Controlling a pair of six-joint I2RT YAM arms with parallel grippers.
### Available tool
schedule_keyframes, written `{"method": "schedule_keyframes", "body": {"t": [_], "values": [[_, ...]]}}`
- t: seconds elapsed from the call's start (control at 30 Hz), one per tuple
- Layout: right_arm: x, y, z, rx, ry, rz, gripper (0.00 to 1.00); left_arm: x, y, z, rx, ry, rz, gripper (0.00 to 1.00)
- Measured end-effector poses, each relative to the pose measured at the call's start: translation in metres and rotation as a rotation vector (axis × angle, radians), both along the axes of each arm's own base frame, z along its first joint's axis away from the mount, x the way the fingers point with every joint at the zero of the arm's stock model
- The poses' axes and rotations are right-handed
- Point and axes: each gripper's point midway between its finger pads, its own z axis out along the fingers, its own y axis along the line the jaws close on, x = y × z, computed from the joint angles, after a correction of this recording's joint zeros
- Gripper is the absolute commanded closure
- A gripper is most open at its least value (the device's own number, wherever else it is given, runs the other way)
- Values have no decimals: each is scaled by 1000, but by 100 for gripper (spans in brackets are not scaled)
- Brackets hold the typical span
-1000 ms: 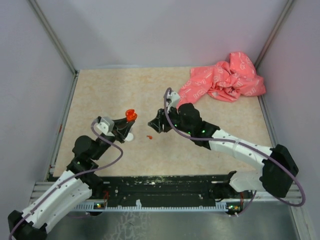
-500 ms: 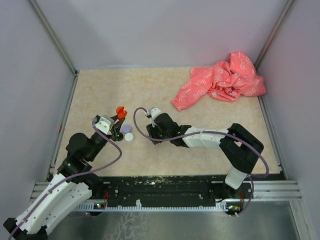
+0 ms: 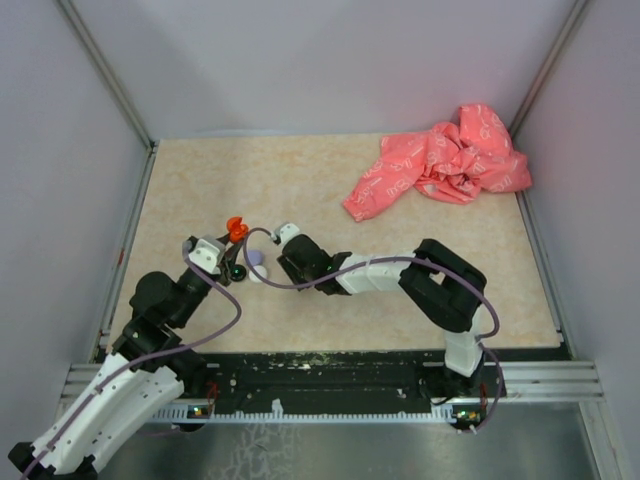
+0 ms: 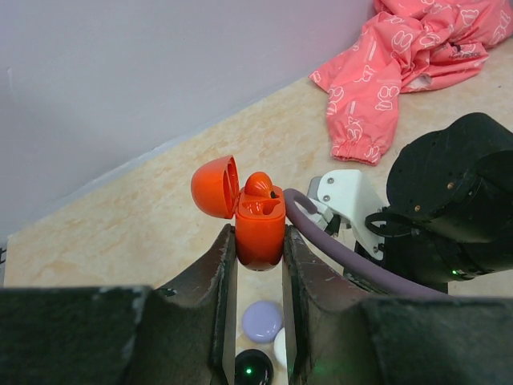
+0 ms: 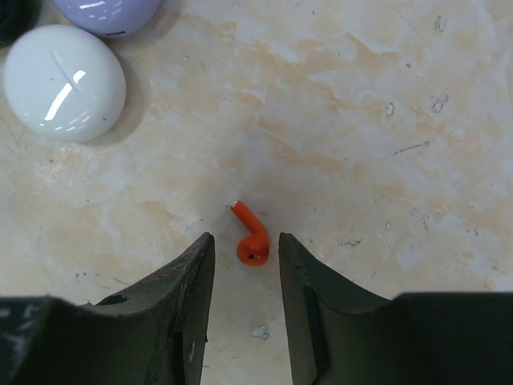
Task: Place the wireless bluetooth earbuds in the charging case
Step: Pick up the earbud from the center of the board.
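Left end effector clamped on orange charging case, held upright above table, left of centre. Lid hinged open toward left. Seated earbud in case, rounded end up.

Loose earbud lies flat on table left of centre, between spread fingers of right end effector, touching neither. Long axis roughly along fingers, stem tip pointing away from them, slightly left.

White disc and lavender disc near. Pink cloth at far right corner, white print unreadable.
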Motion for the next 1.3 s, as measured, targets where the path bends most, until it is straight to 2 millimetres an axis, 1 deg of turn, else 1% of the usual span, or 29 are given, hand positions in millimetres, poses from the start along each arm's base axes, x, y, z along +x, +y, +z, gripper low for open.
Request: {"method": "schedule_keyframes", "body": {"t": [0.1,0.2,0.33,0.47,0.57,0.63,0.7,0.9,1.0,1.1,1.17,1.3], "values": [[2,-5,-7,-33,-5,-13,65,0,1,0,0,0,3,100],[5,-7,-8,-47,-15,-28,73,0,1,-1,2,3,4,100],[7,-9,-8,-57,-24,-42,80,0,1,-2,3,5,6,100],[8,-13,-8,-70,-32,-55,81,0,1,-2,3,5,6,100],[7,-20,-8,-97,-33,-65,81,0,1,-2,3,5,5,100],[4,-29,-8,-127,-27,-66,81,0,1,-2,3,6,4,100],[0,-42,-8,-162,-14,-66,80,0,1,-2,3,5,4,100],[-11,-87,-9,-242,45,-65,78,-1,1,-1,0,2,-1,100],[-11,-103,-10,-255,71,-78,79,-1,0,-1,0,2,-5,100],[-12,-112,-9,-266,89,-83,79,-2,-1,-1,-2,3,-14,100],[-12,-116,-4,-269,88,-81,80,-3,-3,-2,-3,5,-23,100],[-12,-119,21,-248,49,-66,80,-4,-9,-6,0,19,-56,100]]}}
